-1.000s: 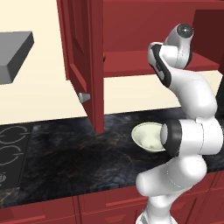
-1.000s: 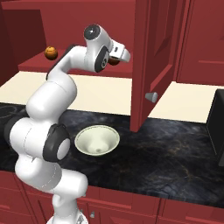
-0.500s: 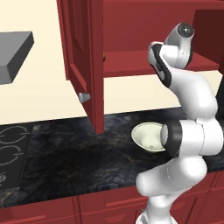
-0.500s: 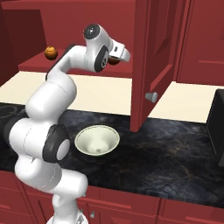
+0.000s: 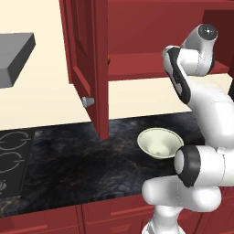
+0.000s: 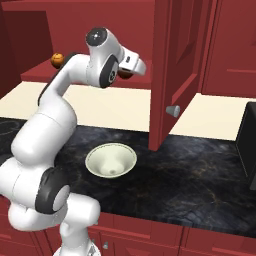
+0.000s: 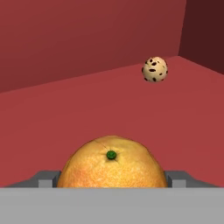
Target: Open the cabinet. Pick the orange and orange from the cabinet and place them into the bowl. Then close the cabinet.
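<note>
Tan speckled ball (image 7: 155, 69) far back on the cabinet (image 6: 180, 60) shelf, well beyond the near orange (image 7: 112, 162); open door leaf (image 5: 87, 64) hanging over the dark counter (image 6: 200, 175), cream bowl (image 6: 111, 161) standing below the shelf. Change from the frames a second back: arm has shifted. End effector (image 6: 131, 67) inside the cabinet, closed on the near orange, grey fingertips (image 7: 47, 178) flanking it. Second orange (image 6: 57, 59) at the shelf's left end.
</note>
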Motion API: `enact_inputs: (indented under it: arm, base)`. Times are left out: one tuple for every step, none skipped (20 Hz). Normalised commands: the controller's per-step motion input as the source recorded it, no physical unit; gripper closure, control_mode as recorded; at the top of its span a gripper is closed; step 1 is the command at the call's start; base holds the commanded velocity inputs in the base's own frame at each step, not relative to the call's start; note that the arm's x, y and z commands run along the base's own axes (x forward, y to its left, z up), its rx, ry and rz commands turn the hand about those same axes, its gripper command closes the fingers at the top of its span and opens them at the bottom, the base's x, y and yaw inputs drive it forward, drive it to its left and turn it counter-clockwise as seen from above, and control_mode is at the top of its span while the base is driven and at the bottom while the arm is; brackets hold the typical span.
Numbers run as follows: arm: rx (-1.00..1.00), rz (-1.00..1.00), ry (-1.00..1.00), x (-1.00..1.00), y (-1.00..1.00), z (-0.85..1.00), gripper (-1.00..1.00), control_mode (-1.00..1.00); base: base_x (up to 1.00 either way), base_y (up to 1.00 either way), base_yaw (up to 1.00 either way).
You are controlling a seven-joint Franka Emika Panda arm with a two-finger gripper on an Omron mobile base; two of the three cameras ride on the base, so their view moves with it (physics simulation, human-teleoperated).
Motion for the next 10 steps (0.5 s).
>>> enact_inputs:
  arm:
    - [0.00, 0.00, 0.00, -0.97, 0.00, 0.00, 1.00, -1.00]
    - [0.00, 0.00, 0.00, -1.00, 0.00, 0.00, 1.00, -1.00]
    - [0.00, 0.00, 0.00, -1.00, 0.00, 0.00, 1.00, -1.00]
    - [0.00, 0.00, -0.01, -1.00, 0.00, 0.00, 1.00, -1.00]
    - [0.00, 0.01, 0.00, -1.00, 0.00, 0.00, 1.00, -1.00]
    - [0.00, 0.03, 0.00, -0.86, 0.05, 0.00, 1.00, -1.00]
    - [0.00, 0.05, 0.00, -0.74, 0.09, 0.00, 1.00, -1.00]
    - [0.00, 0.06, 0.00, -0.67, 0.19, -0.11, 1.00, -1.00]
    - [0.00, 0.07, 0.00, -0.60, 0.24, -0.21, 1.00, -1.00]
    - [0.00, 0.07, 0.00, -0.59, 0.26, -0.26, 1.00, -1.00]
  base:
    - [0.00, 0.00, 0.00]
    - [0.00, 0.00, 0.00]
    - [0.00, 0.00, 0.00]
    - [0.00, 0.00, 0.00]
    - [0.00, 0.00, 0.00]
    - [0.00, 0.00, 0.00]
    - [0.00, 0.00, 0.00]
    - [0.00, 0.00, 0.00]
    - [0.00, 0.00, 0.00]
    - [0.00, 0.00, 0.00]
